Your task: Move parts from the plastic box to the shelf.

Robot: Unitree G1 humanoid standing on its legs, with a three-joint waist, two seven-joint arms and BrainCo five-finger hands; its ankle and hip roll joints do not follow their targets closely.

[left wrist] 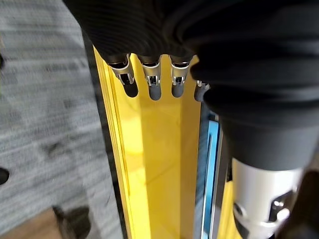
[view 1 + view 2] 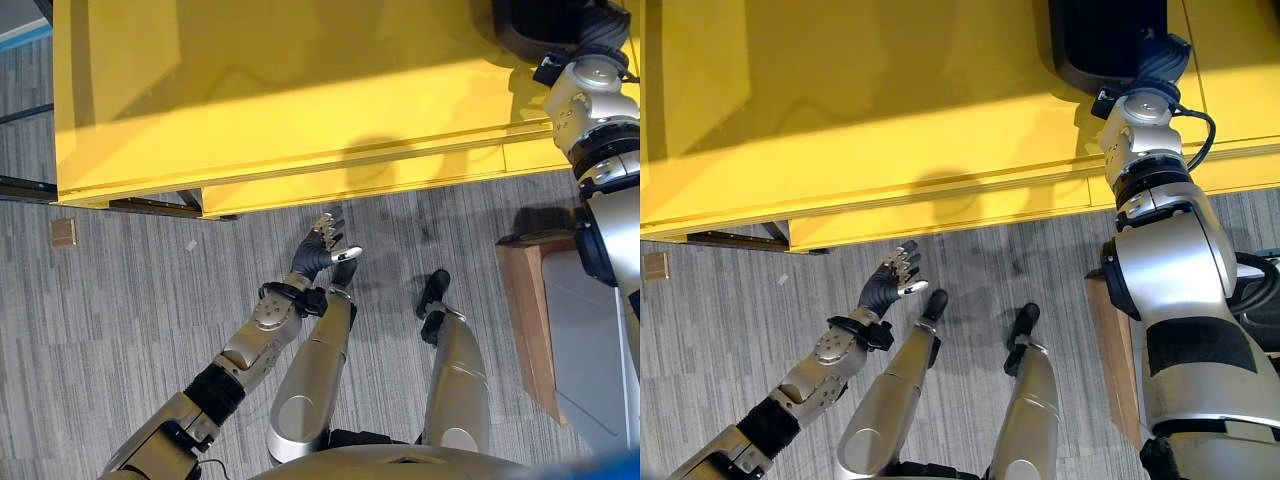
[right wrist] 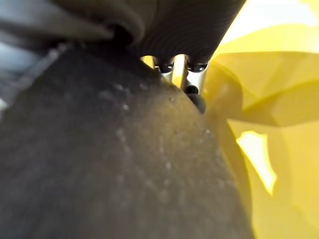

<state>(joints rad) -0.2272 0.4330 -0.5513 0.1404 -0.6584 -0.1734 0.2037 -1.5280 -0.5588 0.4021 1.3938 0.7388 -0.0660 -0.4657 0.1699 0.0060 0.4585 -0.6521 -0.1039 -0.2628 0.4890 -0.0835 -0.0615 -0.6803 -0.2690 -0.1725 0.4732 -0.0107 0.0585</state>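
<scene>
floor marker: small tan square on the grey carpet, far left, well apart from everything else.

left hand: my left hand hangs low over the carpet, just in front of the yellow table's front edge. Fingers straight and relaxed, nothing in it. Wrist view confirms: fingertips in a row, loose, looking along the table's yellow edge.

yellow table: the yellow table spans the top of both eye views; bare where I can see it.

black box: dark rounded box sits on the table at the far right. I take it for the plastic box in the task. Can't see inside, so no parts visible to me.

right hand: my right hand is up at the black box, against or behind its dark wall. Wrist view has a big dark mass close in and only a bit of finger past it. Can't tell if the fingers are curled or straight, or whether they hold a part.

wooden board: brown wooden edge on the floor to the right, beside my right arm; could belong to the shelf, not sure.

handling guess: parts unseen, so stiffness and weight unknown. Box wall looks rigid plastic, likely smooth, so I'd reach over the rim rather than push on it. Pinch each part at its thickest section once I can see it.
</scene>
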